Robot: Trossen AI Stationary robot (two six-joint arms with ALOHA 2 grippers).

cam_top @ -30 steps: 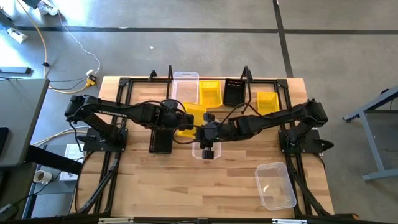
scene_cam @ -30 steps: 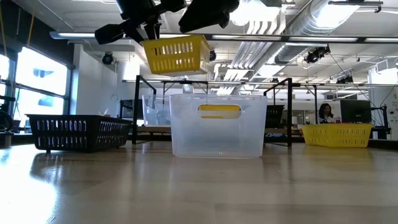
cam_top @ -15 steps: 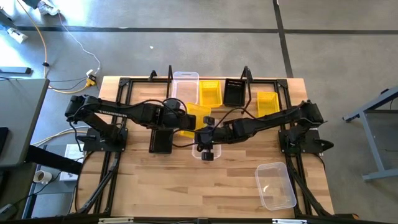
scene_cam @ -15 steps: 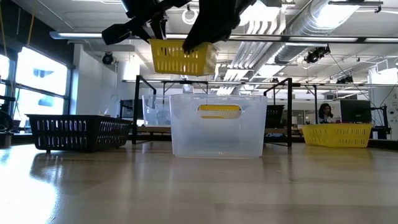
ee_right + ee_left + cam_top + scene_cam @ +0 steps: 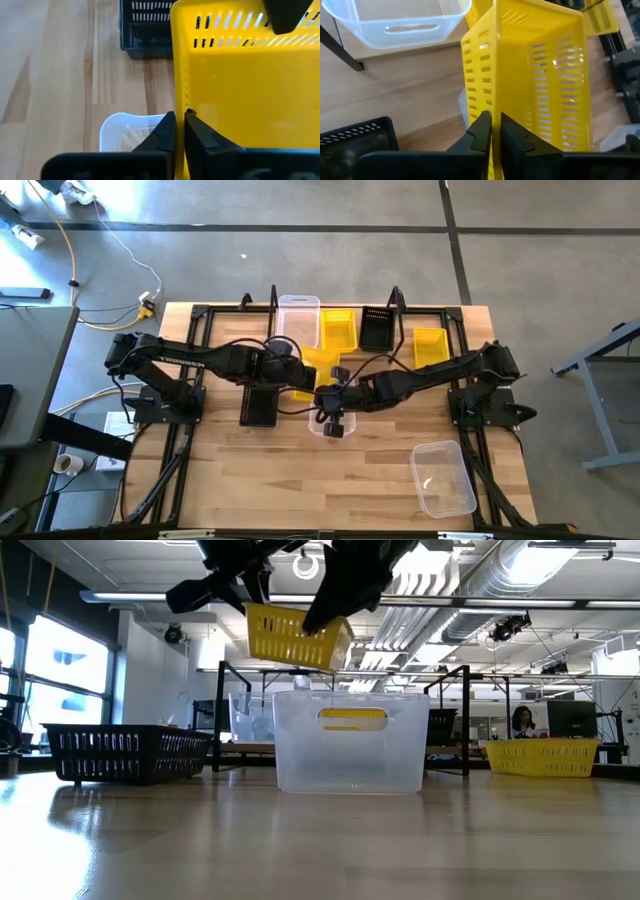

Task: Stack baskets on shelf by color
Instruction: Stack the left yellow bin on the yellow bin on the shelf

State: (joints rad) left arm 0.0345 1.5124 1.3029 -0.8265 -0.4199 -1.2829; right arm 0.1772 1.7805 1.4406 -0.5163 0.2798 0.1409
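A yellow basket [image 5: 295, 635] hangs in the air between both arms, tilted, above a clear basket [image 5: 350, 740] that stands on the table. My left gripper [image 5: 495, 134] is shut on it; in the high view it is at the basket's left [image 5: 292, 370]. My right gripper [image 5: 179, 127] is shut on it from the other side [image 5: 330, 390]. A black basket [image 5: 259, 406] sits on the table under the left arm. The shelf [image 5: 394, 302] at the far edge carries a clear [image 5: 298, 315], a yellow [image 5: 338, 328] and a black basket [image 5: 377, 327]. My left gripper pinches the upper rim of one slotted wall [image 5: 494, 107] of the yellow basket between its two fingers, with one finger [image 5: 481, 131] outside and one inside. The basket is lifted clear and tilted. My right gripper pinches an edge of the yellow basket [image 5: 180, 112] between its two fingers [image 5: 167, 129], on the side away from the left gripper. The basket is clear of the table, above the clear basket.
Another yellow basket [image 5: 430, 344] sits right of the shelf near the table's far right. A second clear basket [image 5: 443, 477] lies at the near right. The near middle of the tabletop [image 5: 300, 480] is bare wood. A person [image 5: 522, 720] shows in the room behind.
My right gripper has come down onto the yellow basket's free side. The basket, held high by the left gripper throughout, has drifted slightly toward the table's right and tipped, its right end now lower.
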